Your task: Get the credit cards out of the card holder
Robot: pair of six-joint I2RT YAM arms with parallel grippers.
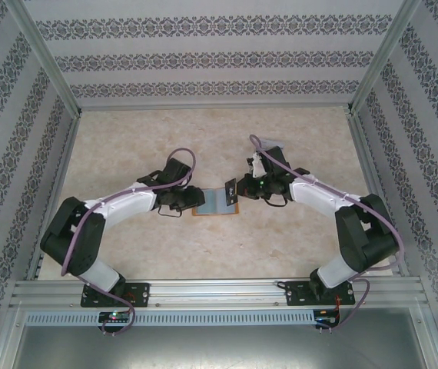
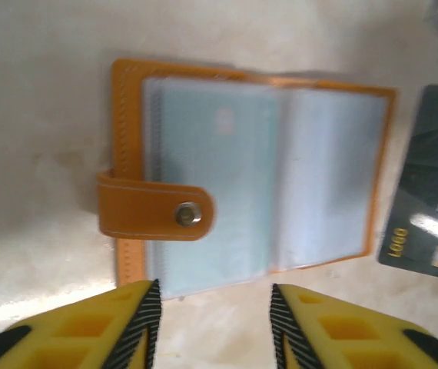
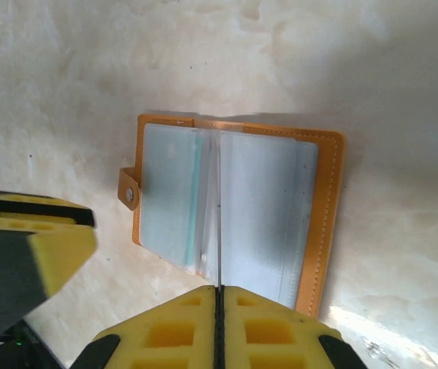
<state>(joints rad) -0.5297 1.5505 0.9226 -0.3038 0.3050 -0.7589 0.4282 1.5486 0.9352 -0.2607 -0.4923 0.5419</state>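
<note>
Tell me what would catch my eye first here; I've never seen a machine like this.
The bright orange card holder lies open like a book in the middle of the table, a teal card showing through its clear pockets. A dark card with gold lettering is held up near its edge by the right tool. The left tool, its yellow fingers apart, hovers close to the holder.

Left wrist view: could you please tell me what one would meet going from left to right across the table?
Snap strap of the card holder → its teal-tinted left sleeve → its paler right sleeve → dark card with gold lettering.
</note>
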